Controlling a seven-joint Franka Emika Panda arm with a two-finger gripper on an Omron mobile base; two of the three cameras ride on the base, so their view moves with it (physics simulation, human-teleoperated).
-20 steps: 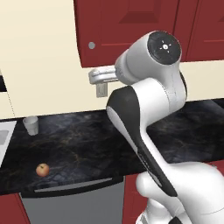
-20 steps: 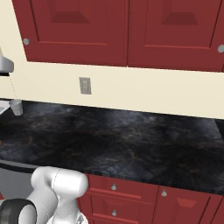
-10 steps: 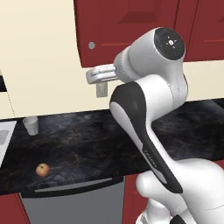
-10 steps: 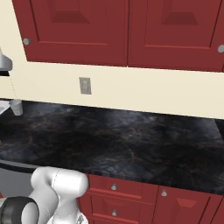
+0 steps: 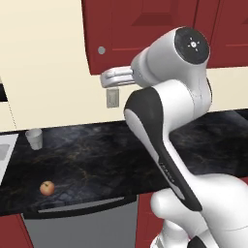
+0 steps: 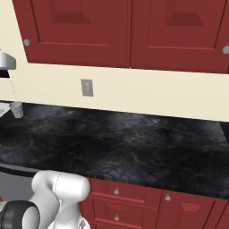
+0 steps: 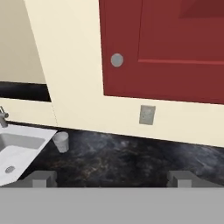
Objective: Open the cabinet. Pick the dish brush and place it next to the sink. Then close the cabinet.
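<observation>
SETTING: rendered domestic kitchen | UPPER: dark red wall cabinet (image 7: 166, 48) with round grey knob (image 7: 117, 60) on cream wall | SURFACE: black marbled worktop (image 6: 120, 143) | LEFT END: pale sink (image 7: 17, 151) with what appears to be a faucet | BELOW: low red cabinets (image 6: 147, 205) | LOOSE ITEMS: white cup (image 5: 34, 139), apple (image 5: 47, 188) near front edge

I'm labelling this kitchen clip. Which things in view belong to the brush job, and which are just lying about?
Job: cabinet, door shut, with its knob; sink; gripper, open.
Lying about: cup; apple; wall outlet.
</observation>
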